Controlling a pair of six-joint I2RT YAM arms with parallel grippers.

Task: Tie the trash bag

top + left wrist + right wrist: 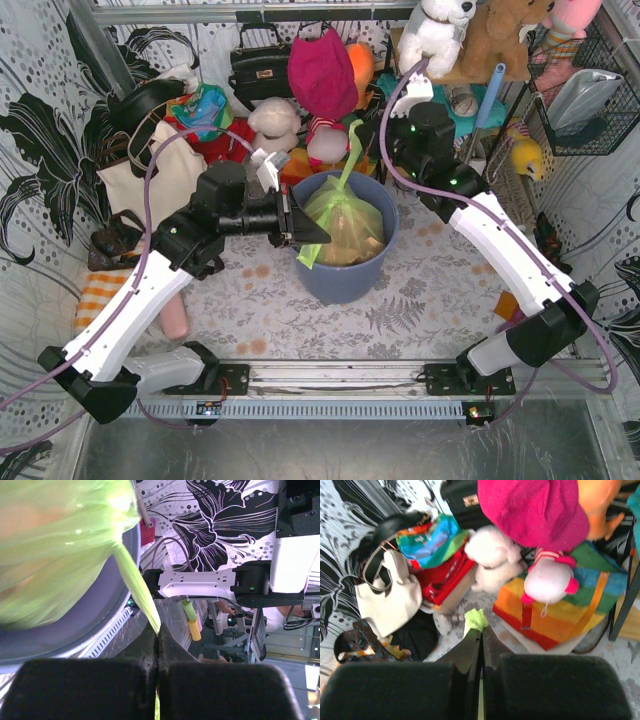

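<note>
Left of the bin [383, 262]: left gripper [300, 228] sits at the bin's left rim, fingers turned toward the bin. Left wrist view shows its jaws pinched flat on a twisted green strip [137, 587] of the trash bag [345, 225]. The strip runs taut from the bag body down into the fingertips. Likely held low and sideways to keep this ear stretched away from the bag mouth.

In the bin: the trash bag sits inside with tan paper showing through the film. Its top is gathered in a knot being pulled tight. The bin wall holds the load steady, so only the loose plastic gets pulled.

Above the bin's far rim: a second green strip [352, 150] rises from the bag top toward the right arm. Right gripper [481, 632] is clamped on its end, and a crumpled green tip [476, 619] pokes out past the closed fingertips. In the top view the right fingers themselves are hard to make out. Lifting this ear up and back probably pulls the two crossed ears apart to tighten the knot.

Judgement: both ears are gripped and already cross at the bag's neck, so the knot is being tightened. The thin film could slip out or tear under a hard pull.

Behind the bin: plush toys [275, 122], bags, clutter, none of it touched.
</note>
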